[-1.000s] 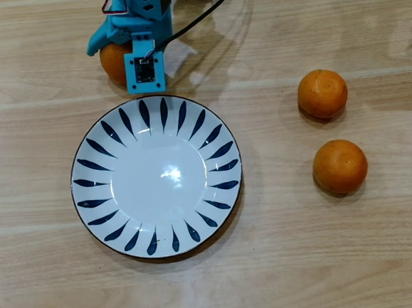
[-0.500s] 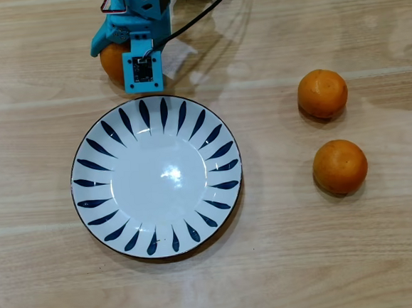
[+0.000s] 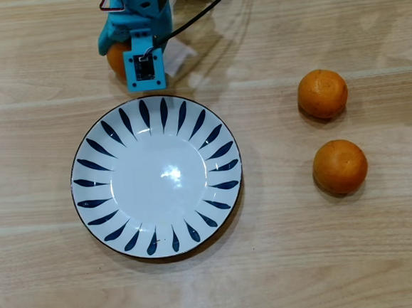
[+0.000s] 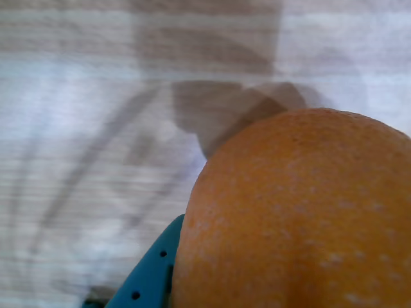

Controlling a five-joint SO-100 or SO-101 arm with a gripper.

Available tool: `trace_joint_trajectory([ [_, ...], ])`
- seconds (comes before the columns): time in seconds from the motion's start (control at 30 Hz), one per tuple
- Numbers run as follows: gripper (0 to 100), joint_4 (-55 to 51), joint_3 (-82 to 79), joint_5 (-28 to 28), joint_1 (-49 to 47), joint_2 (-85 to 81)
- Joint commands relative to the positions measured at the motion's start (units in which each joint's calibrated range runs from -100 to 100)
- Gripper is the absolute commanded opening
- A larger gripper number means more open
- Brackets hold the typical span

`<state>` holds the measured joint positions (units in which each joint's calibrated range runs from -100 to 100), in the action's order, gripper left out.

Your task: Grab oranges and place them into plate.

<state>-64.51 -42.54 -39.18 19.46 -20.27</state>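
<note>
Jaws are gripping an orange [image 3: 116, 58] just beyond the plate [image 3: 96, 205]'s top rim in the overhead view; the gripper [image 3: 121, 55] is mostly hiding it. Two other oranges [image 3: 322, 93] [image 3: 340, 166] are sitting well apart, to the right. One teal finger [image 4: 151, 273] is catching the fruit low, so it could be slipping out, I judge.

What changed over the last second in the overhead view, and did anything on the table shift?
The gripper and the orange it covers shifted slightly right and toward the top edge of the overhead view; less of the fruit now shows beneath the arm. The wrist view has that orange filling the frame against a blue finger. The plate and the two right-hand oranges stayed put.
</note>
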Motion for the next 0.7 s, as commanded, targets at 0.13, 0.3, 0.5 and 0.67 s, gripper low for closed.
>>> trace_joint_trajectory([
  [0.13,34,-11.94,26.2,-0.34,-3.81,-6.1],
  [0.3,34,-4.2,26.56,-3.06,-13.73,-5.17],
  [0.5,34,9.38,17.69,-6.3,-20.43,-0.35],
  [0.67,39,19.18,8.82,-7.09,-21.72,-0.19],
])
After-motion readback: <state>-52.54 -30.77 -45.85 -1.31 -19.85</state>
